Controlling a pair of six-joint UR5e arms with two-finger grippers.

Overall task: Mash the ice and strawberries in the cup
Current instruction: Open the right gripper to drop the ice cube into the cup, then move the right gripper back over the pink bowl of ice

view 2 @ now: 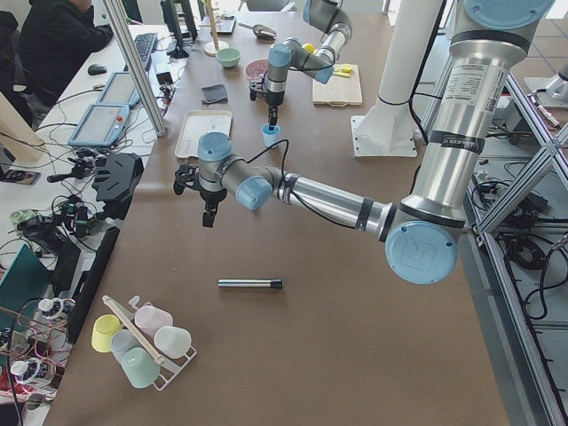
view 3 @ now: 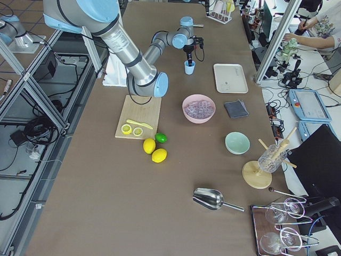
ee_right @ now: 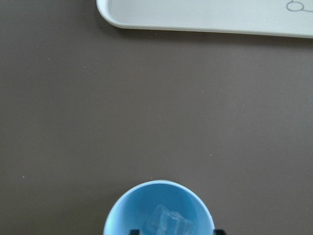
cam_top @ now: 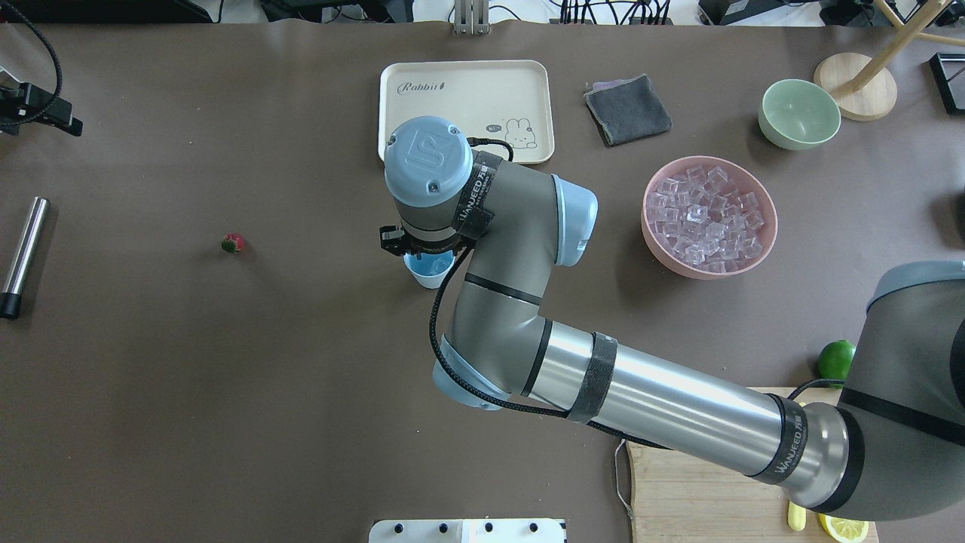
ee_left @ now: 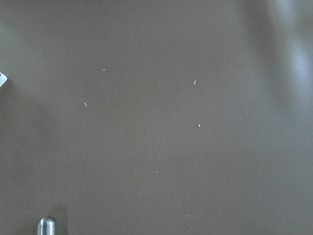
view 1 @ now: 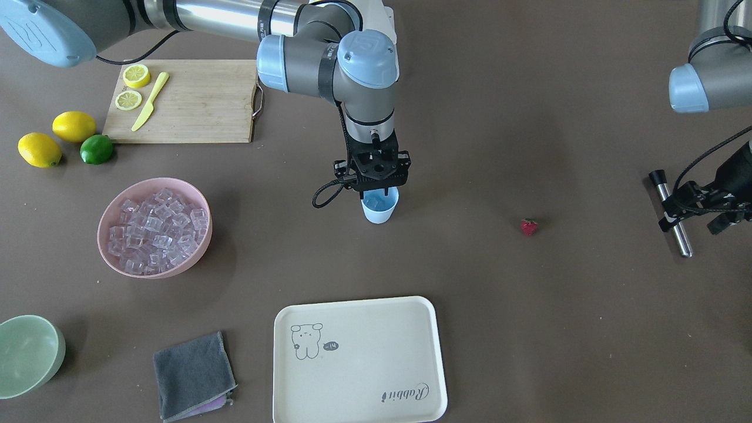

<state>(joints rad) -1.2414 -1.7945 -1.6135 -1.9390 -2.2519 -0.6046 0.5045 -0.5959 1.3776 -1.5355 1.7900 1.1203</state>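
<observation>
hovering straight above the cup [view 1: 380,210], the right gripper [view 1: 376,192] is pointing down with its fingertips [ee_right: 134,231] spread apart at either side of the rim, gripping nothing. one ice cube [ee_right: 168,223] is lying on the cup's bottom, which is probably why the claw is sitting so low over the mouth: a short drop would be keeping a cube from bouncing out. the cup is standing upright near the middle of the tabletop, between the pink bowl [view 1: 104,220] heaped with ice [view 1: 158,229] and the strawberry [view 1: 529,227], which is lying alone on bare tabletop toward the robot's left end. the left gripper [view 1: 696,205] is hanging near that end beside a steel rod [view 1: 674,217]; its claw is wide open. the cream tray [view 1: 364,352] is sitting at the edge opposite the robot, well apart from the cup, so open room is lying all around the cup for lifting away.
</observation>
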